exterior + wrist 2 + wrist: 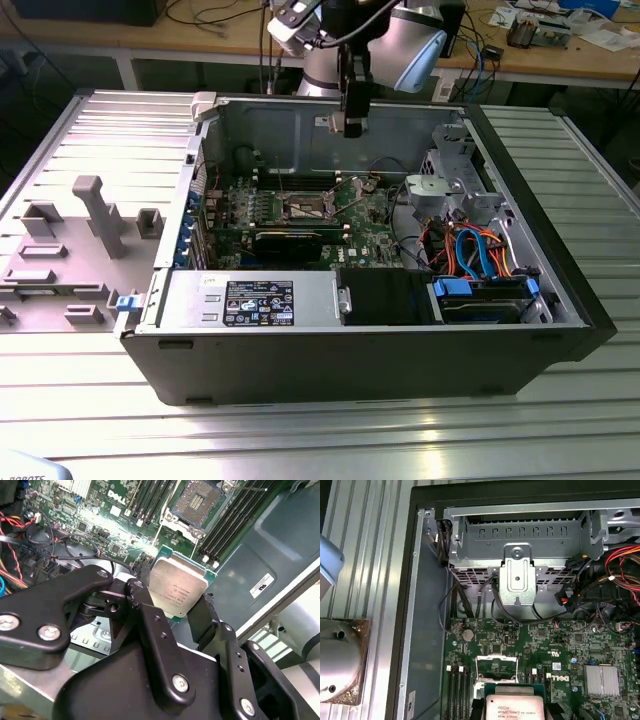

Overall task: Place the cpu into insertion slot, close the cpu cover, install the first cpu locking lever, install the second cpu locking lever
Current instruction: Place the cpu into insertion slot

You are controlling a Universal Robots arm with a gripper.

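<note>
The silver-grey robot arm reached down over the open black metal computer case. Its black gripper hung above the green motherboard. In the second wrist view the jaws were clamped on the edges of the cpu, a small flat square chip with a silver-grey metal top, held clear of the open socket. At the exterior view's left lay a grey moulded tray. At its right stood a perforated metal drive cage and blue and orange cables.
</note>
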